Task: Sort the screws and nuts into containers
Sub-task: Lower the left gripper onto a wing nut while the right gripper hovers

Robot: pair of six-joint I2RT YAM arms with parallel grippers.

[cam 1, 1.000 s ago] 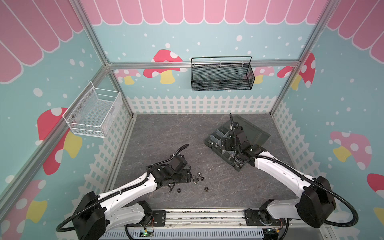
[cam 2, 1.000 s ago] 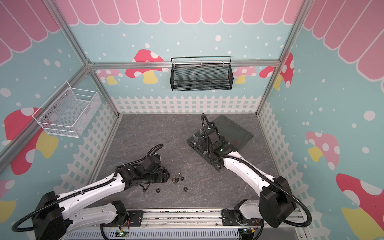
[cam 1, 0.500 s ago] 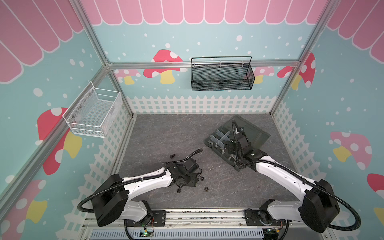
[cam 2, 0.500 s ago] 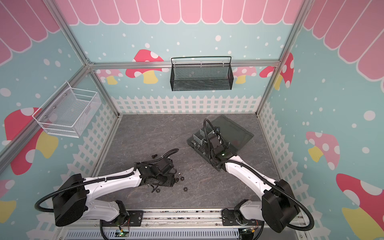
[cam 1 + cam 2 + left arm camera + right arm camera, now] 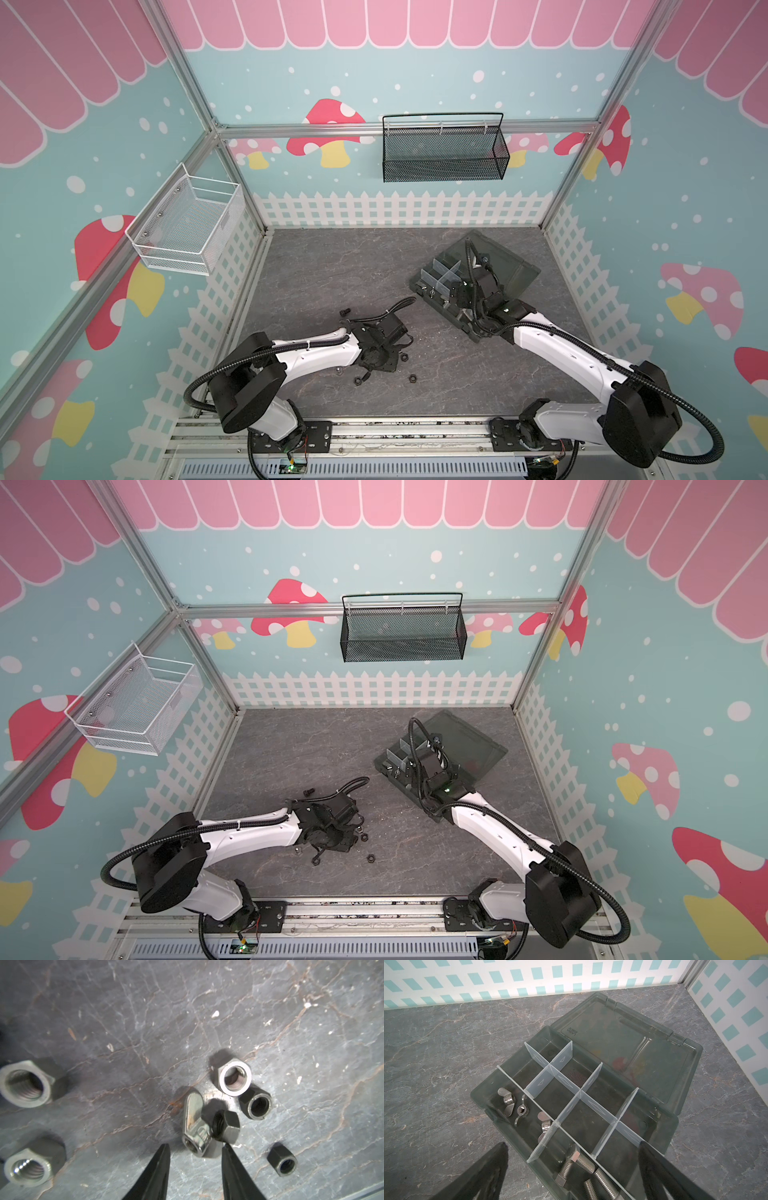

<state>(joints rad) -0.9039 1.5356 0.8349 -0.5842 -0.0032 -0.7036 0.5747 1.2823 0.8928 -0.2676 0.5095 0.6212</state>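
In the left wrist view my left gripper (image 5: 195, 1146) is low over a cluster of nuts on the slate floor, its jaws partly open. A silver wing nut (image 5: 194, 1126) lies just past the tips, its hub between them with a gap on one side. A black hex nut (image 5: 227, 1126) leans on it, touching one fingertip (image 5: 226, 1147). A silver hex nut (image 5: 234, 1080) and further black nuts (image 5: 257, 1105) lie around. My right gripper (image 5: 572, 1145) hangs open and empty over the containers (image 5: 481, 1095). One compartment holds wing nuts (image 5: 508, 1103), the adjoining one silver screws (image 5: 581, 1159).
A black screw (image 5: 345, 311) lies alone behind the left arm. Loose nuts (image 5: 412, 377) sit near the front. The box lid (image 5: 511, 266) lies open toward the back right. A black mesh basket (image 5: 444, 153) and a white wire basket (image 5: 187, 224) hang on the walls.
My left arm has swung over the nut cluster and dropped low, and its jaws have narrowed. My right gripper has stayed wide open and shifted slightly over the box.
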